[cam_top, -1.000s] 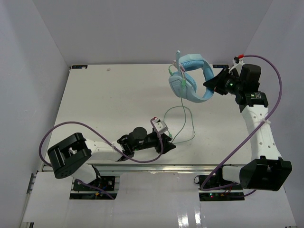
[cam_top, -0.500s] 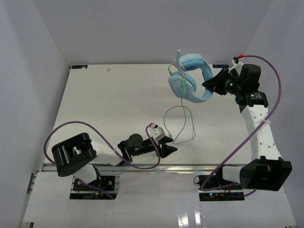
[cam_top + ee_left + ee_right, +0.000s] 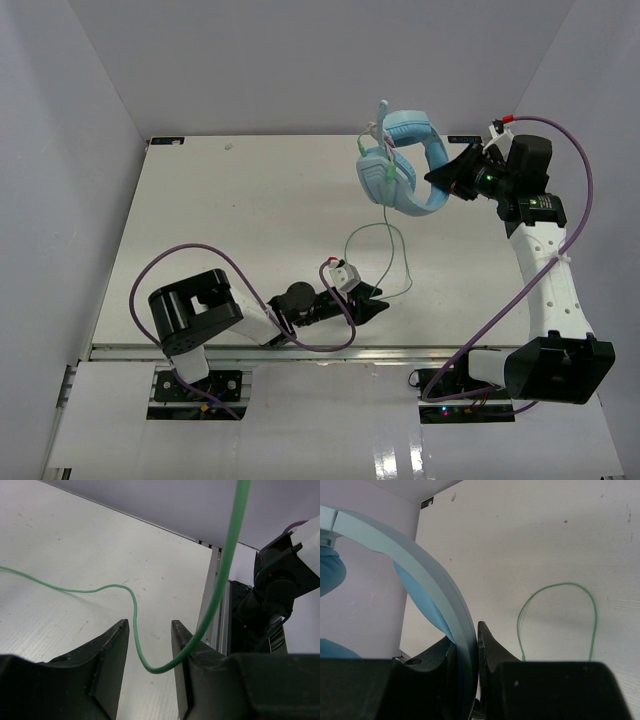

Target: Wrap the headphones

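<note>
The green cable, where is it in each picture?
Top external: the green cable hangs from the headphones and makes a loop just right of centre.
Left wrist: it comes in from the left edge, dips into the gap of the left gripper, then climbs to the top right.
Right wrist: it is a thin loop on the right side.
Shared landmark: the white table lies under it in all three.
</note>
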Controlling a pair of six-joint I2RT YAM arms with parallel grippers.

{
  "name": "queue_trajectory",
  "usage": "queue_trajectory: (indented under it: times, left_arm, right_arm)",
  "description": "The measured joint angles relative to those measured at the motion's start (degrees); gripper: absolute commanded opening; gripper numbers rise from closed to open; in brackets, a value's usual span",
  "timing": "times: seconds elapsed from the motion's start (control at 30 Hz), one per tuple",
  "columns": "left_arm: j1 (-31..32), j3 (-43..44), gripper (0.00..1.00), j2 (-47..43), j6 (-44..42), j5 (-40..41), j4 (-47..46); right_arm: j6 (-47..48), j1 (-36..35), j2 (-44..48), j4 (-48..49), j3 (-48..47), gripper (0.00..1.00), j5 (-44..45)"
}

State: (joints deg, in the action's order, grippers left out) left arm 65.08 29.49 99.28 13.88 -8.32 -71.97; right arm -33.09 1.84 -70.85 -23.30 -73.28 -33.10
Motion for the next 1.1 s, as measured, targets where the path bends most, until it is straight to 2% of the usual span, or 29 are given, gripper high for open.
queue_trajectory:
  times: [0.1,0.2,0.37,0.6,0.77,1.0,1.1]
  left_arm:
    - [0.0,0.7,0.31,2.4,0.7,0.6,-2.0]
    - [0.0,2.1,0.23,5.2,1.4,1.0,-2.7]
    - [0.0,5.0,0.0,8.7,2.2,1.1,-3.2]
    - [0.0,4.3,0.0,8.8,2.0,1.3,-3.6]
    - [-1.5,1.5,0.0,4.3,0.4,-0.4,-2.0]
    - [-8.2,1.5,0.0,-8.7,-4.0,-6.1,11.8]
    - [-10.8,3.0,0.0,-12.5,-6.9,-8.9,20.5]
  right_arm:
    - [-0.6,0.1,0.0,0.3,0.0,0.08,-0.6]
    - [-1.2,0.3,0.0,0.7,0.0,0.08,-1.3]
    - [-1.9,0.9,0.1,0.9,0.0,0.08,-2.2]
    - [-1.9,1.6,0.1,1.2,0.0,0.08,-4.5]
    - [2.9,1.9,0.5,4.5,0.9,0.08,-12.4]
    - [10.5,1.9,2.2,9.4,3.4,0.08,-29.6]
    - [13.3,1.9,3.3,10.5,3.8,0.08,-34.9]
